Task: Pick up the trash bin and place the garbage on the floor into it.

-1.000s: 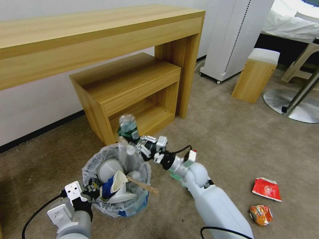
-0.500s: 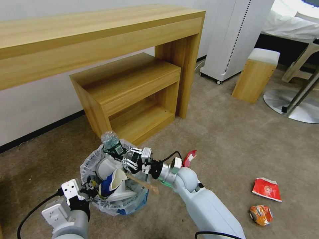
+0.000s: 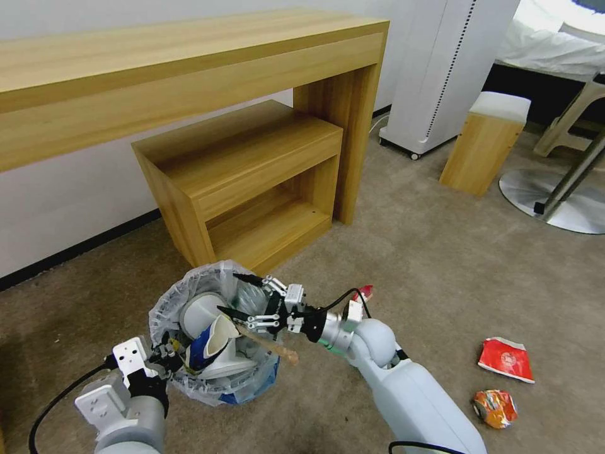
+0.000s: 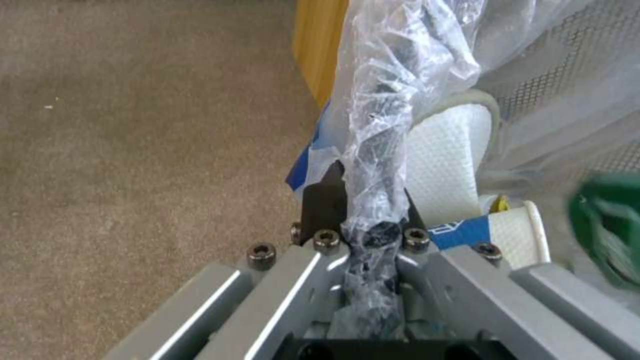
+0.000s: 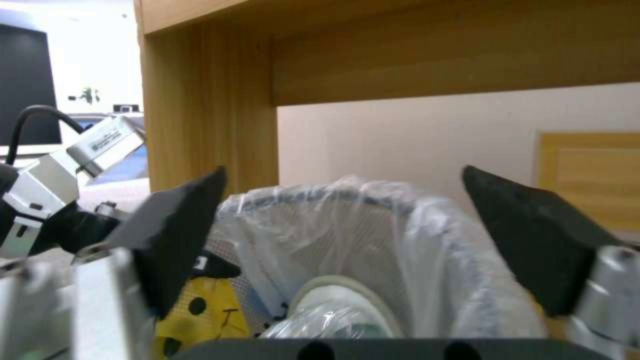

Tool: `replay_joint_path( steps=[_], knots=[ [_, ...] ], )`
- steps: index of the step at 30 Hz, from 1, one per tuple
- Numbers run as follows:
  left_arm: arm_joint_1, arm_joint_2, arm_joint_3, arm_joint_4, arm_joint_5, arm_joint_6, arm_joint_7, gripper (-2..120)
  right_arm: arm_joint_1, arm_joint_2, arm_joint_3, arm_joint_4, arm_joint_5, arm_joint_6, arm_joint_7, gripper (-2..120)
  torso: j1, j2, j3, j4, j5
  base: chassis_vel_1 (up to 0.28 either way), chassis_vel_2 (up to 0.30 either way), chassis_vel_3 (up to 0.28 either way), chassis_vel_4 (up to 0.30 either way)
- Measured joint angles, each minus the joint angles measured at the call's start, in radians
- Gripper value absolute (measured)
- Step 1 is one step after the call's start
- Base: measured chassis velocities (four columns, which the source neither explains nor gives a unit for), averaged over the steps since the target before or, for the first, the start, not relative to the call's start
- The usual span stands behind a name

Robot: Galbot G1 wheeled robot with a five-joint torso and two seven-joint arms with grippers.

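Note:
The trash bin [image 3: 189, 296], lined with a crinkly white bag, is held just above the beige carpet. My left gripper [image 3: 165, 356] is shut on its bag-covered rim [image 4: 373, 165] on the left side. In it lie a white slipper [image 4: 443, 160], a blue-white carton [image 3: 205, 353] and a wooden stick [image 3: 271, 345] that pokes out over the rim. My right gripper [image 3: 230, 293] hangs open over the bin's mouth, its black fingers [image 5: 180, 235] spread wide. A small clear bottle [image 3: 252, 301] with a green label lies in the bin just below them.
A red snack packet [image 3: 506, 359] and a crumpled orange packet [image 3: 495, 408] lie on the floor [image 3: 441, 277] at the right. A small red scrap [image 3: 363, 292] sits behind my right wrist. A low wooden shelf [image 3: 246, 176] under a desk [image 3: 189, 69] stands right behind the bin.
My right gripper came down and left with the bottle to the bin's mouth and opened. The bottle now lies inside the bin.

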Motion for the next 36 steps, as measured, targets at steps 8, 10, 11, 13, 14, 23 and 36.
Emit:
replay_joint_path(
  steps=[8, 10, 11, 13, 14, 23, 36],
  knots=[
    [0.002, 0.001, -0.01, 0.0, -0.001, 0.0, 0.001, 1, -0.05, -0.038, 0.082, 0.12, 0.093, -0.02, 0.154, 100, 0.0, 0.0, 0.0, 0.0002, 0.0001, 0.0, 0.0, 0.0, 0.0],
    [0.001, 0.001, -0.012, 0.0, -0.002, 0.0, 0.001, 1, -0.056, -0.042, 0.089, 0.13, 0.098, -0.025, 0.175, 100, 0.0, 0.0, 0.0, 0.0002, 0.0, 0.0, 0.0, 0.0, 0.0],
    [-0.002, 0.006, -0.024, -0.001, -0.009, 0.0, 0.0, 1, -0.094, -0.06, 0.135, 0.179, 0.102, -0.055, 0.288, 100, 0.0, 0.0, 0.0, -0.0003, -0.0001, 0.0, 0.0, 0.0, 0.0],
    [-0.009, 0.011, -0.039, -0.001, -0.023, 0.0, 0.001, 1, -0.156, -0.084, 0.199, 0.245, 0.084, -0.111, 0.453, 100, 0.0, 0.0, 0.0, 0.0002, 0.0, 0.0, 0.0, 0.0, 0.0],
    [-0.009, 0.011, -0.039, -0.001, -0.023, 0.0, 0.001, 1, -0.156, -0.084, 0.199, 0.245, 0.084, -0.111, 0.453, 100, 0.0, 0.0, 0.0, 0.0002, 0.0, 0.0, 0.0, 0.0, 0.0],
    [-0.056, 0.014, -0.095, -0.001, -0.039, -0.002, 0.001, 1, -0.412, -0.07, 0.369, 0.447, 0.107, -0.28, 0.998, 100, 0.0, 0.0, 0.0, 0.0, -0.0001, 0.0, 0.0, 0.0, 0.0],
    [-0.073, 0.005, -0.119, -0.001, -0.024, -0.019, 0.008, 1, -0.522, -0.063, 0.489, 0.497, 0.058, -0.319, 1.113, 100, 0.0, 0.0, 0.0, 0.0, 0.0, 0.0, 0.0, 0.0, 0.0]
  ],
)
